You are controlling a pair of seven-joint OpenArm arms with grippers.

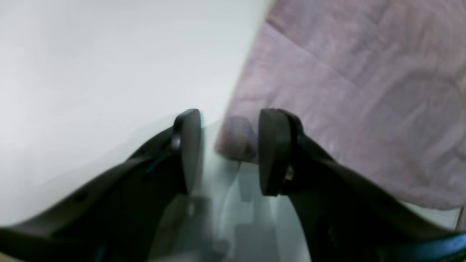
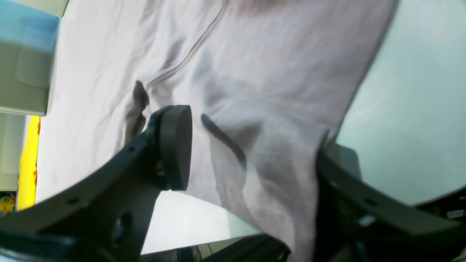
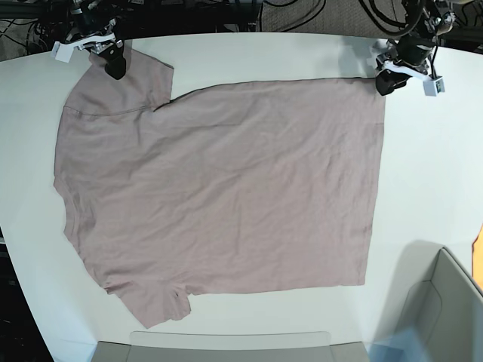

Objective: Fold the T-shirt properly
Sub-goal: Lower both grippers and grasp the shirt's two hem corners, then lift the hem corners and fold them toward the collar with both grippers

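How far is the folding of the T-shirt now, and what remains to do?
Done: the T-shirt lies spread flat on the white table, with no fold yet. In hand: the left gripper is open around a hem corner, and the right gripper is open with sleeve fabric between its fingers. Left: closing on the cloth and every fold.

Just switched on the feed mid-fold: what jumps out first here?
The mauve-pink T-shirt lies spread flat across most of the white table. The right gripper sits at its far sleeve with fabric between open jaws; the left gripper straddles the far hem corner, jaws open.
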